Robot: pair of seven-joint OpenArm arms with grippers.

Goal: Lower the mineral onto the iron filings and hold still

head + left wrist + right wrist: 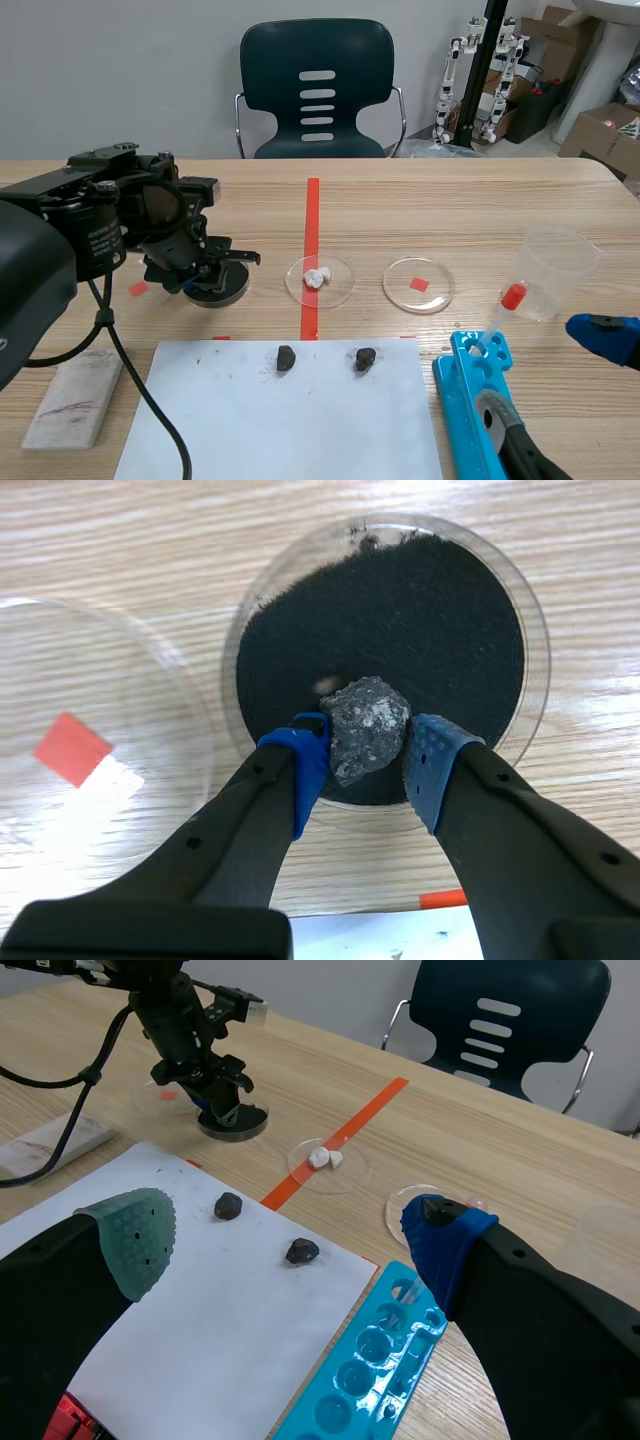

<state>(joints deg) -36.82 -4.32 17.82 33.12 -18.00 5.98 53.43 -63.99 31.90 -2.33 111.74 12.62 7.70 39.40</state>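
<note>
A grey speckled mineral (366, 727) is pinched between the blue pads of my left gripper (366, 755), just over the near part of a round dish of black iron filings (400, 620). From the scene view that gripper (205, 272) points down onto the dish (222, 293) at the left of the table. The same dish (232, 1123) shows far off in the right wrist view. My right gripper (290, 1240) stands open at the far right of the table, beyond the blue rack, with nothing between its fingers.
Two dark stones (286, 357) (365, 358) lie on a white sheet (280, 420). A dish with white lumps (319, 279), another dish (418, 284), a plastic cup (553, 270), a dropper (497, 318) and a blue rack (475, 400) stand to the right. A pale block (72, 396) lies near left.
</note>
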